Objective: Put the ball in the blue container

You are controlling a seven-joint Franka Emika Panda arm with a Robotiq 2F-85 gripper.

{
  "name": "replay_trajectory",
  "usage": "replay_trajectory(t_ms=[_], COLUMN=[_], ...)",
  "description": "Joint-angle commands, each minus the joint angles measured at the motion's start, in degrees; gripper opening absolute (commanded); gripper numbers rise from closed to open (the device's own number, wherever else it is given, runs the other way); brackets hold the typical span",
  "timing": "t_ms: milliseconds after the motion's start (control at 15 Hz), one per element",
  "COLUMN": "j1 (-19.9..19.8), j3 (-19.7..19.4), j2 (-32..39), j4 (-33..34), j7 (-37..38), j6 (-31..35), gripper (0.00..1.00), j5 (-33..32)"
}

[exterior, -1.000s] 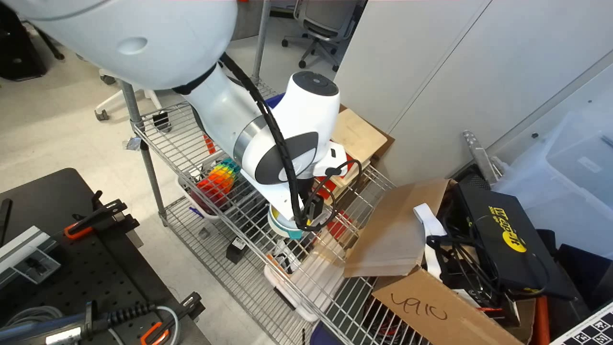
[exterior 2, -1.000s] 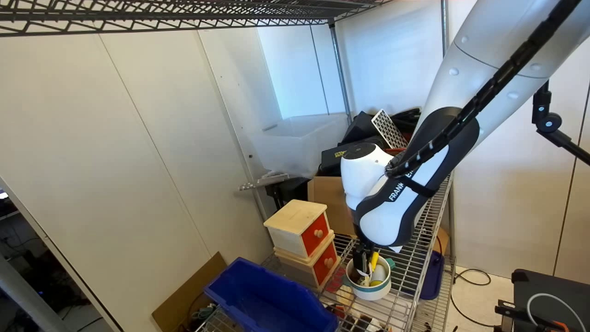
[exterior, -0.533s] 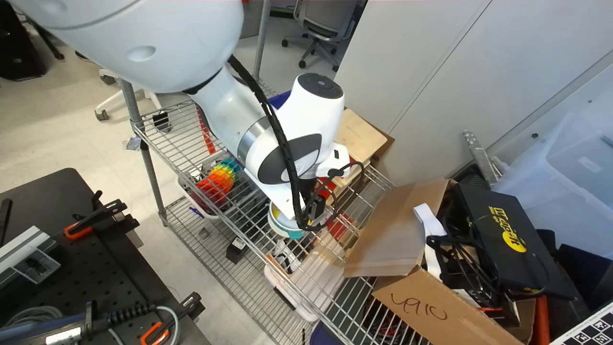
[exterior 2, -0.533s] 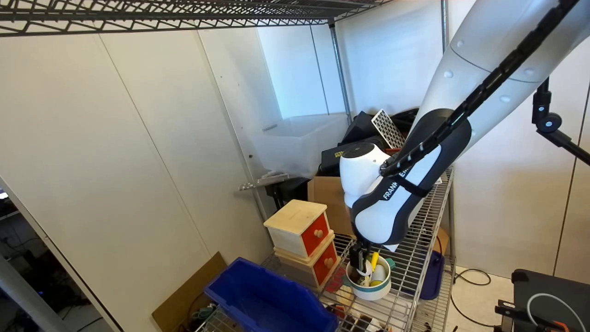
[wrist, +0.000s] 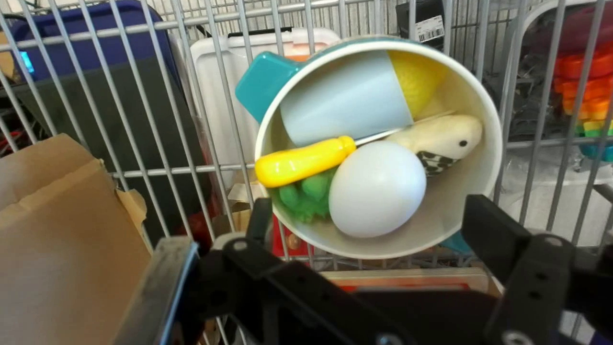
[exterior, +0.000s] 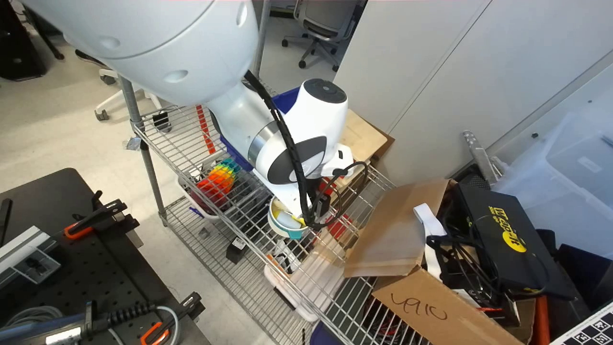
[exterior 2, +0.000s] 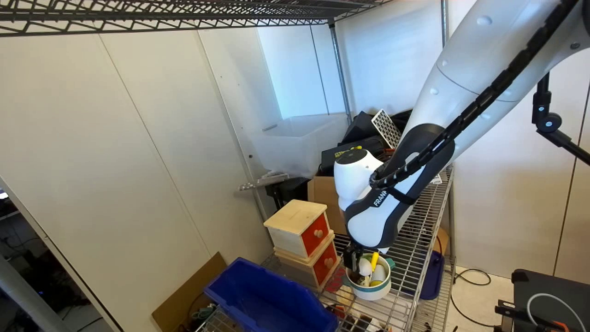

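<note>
The white ball [wrist: 377, 189] (more of an egg, to my eye) lies in the cream-and-teal pot [exterior 2: 371, 294], just beside a yellow-handled tool [wrist: 302, 163] and near a pale cup [wrist: 347, 103]. The gripper [wrist: 368, 215] hangs by the pot's far left rim, its fingers [wrist: 493, 227] spread wide apart. To the left and nearer me, the blue container [exterior 2: 272, 304] stands on the same wire shelf [exterior 2: 429, 210]. Farther back are two stacked wooden boxes [exterior 2: 288, 235] with red fronts, and a cardboard box [exterior 2: 326, 198] beyond

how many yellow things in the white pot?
2 in the wrist view: a handle, its end at the rim; a rounded item partly behind the pale cylinder. More may be hidden.
</note>
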Motion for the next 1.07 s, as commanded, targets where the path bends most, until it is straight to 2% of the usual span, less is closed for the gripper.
replay_trajectory(t_ms=[0, 200, 267, 1000], j1=[0.1, -0.3, 0.1, 0.1], j3=[0.2, 0.8, 0.1, 0.2], j2=[2.2, 2.5, 1.9, 2.2], j4=[3.4, 4.3, 2.5, 3.1], j7=[-0.3, -1.3, -0.2, -0.3], j6=[-0.8, -2.4, -0.6, -1.0], gripper=[1.00, 1.00, 1.00, 1.00], j5=[0.0, 0.3, 0.1, 0.1])
